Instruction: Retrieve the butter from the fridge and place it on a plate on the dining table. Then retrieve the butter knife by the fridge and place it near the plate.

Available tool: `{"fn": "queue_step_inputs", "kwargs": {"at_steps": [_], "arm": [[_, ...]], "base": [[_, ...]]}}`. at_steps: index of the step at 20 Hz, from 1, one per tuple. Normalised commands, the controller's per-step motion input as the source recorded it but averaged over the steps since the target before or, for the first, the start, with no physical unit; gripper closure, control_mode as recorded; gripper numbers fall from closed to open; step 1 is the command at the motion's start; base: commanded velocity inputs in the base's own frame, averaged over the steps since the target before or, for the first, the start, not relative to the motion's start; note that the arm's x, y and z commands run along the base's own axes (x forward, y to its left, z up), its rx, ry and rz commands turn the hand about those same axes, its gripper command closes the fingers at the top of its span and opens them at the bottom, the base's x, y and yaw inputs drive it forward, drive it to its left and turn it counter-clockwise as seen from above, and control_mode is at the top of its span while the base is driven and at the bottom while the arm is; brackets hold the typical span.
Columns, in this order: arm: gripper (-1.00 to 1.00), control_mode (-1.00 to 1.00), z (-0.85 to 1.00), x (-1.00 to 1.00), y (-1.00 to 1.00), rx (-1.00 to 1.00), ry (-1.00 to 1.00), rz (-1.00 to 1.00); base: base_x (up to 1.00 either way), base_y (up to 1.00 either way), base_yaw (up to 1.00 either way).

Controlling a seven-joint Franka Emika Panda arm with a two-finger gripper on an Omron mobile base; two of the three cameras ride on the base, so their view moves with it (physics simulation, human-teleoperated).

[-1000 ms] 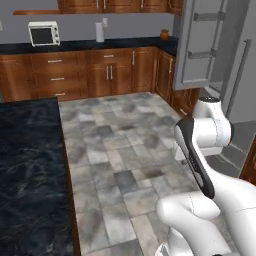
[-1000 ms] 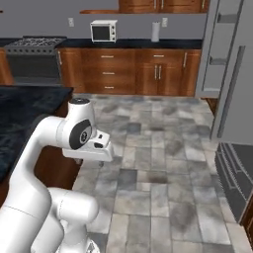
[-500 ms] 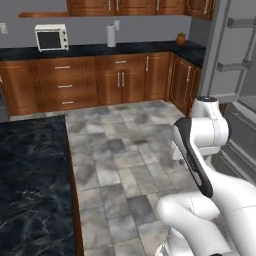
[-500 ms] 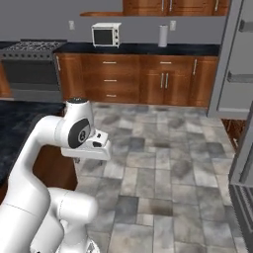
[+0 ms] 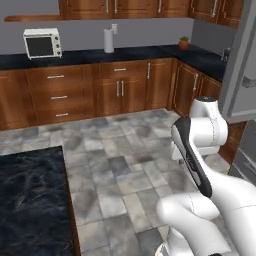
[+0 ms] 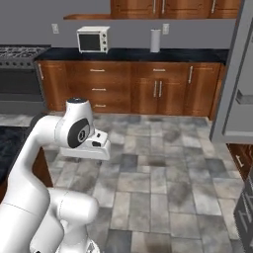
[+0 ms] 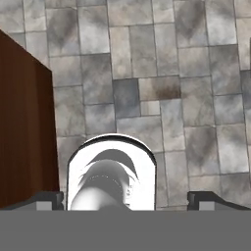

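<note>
Your views show even, soft rendered light, no glare; faint shadow under the arm (image 6: 54, 148); textures slightly blurry, edges undistorted.

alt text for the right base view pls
A white robot arm stands folded over a grey stone tile floor, facing wooden cabinets under a black counter with a toaster oven. A grey fridge door fills the right edge.
</note>
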Motion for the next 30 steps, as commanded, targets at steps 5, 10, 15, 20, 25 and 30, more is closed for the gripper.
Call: {"fn": "queue_step_inputs", "kwargs": {"at_steps": [5, 10, 15, 20, 25, 30], "arm": [[-1.0, 1.0, 0.0, 0.0, 0.0, 0.0, 0.0, 0.0], [-1.0, 1.0, 0.0, 0.0, 0.0, 0.0, 0.0, 0.0], [-1.0, 1.0, 0.0, 0.0, 0.0, 0.0, 0.0, 0.0], [-1.0, 1.0, 0.0, 0.0, 0.0, 0.0, 0.0, 0.0], [-1.0, 1.0, 0.0, 0.0, 0.0, 0.0, 0.0, 0.0], [-1.0, 1.0, 0.0, 0.0, 0.0, 0.0, 0.0, 0.0]], "base": [[1.0, 0.12, -0.22], [1.0, 0.07, -0.21], [1.0, 0.0, -0.17], [1.0, -0.02, -0.15], [1.0, 0.0, -0.17], [1.0, -0.12, -0.27]]}}
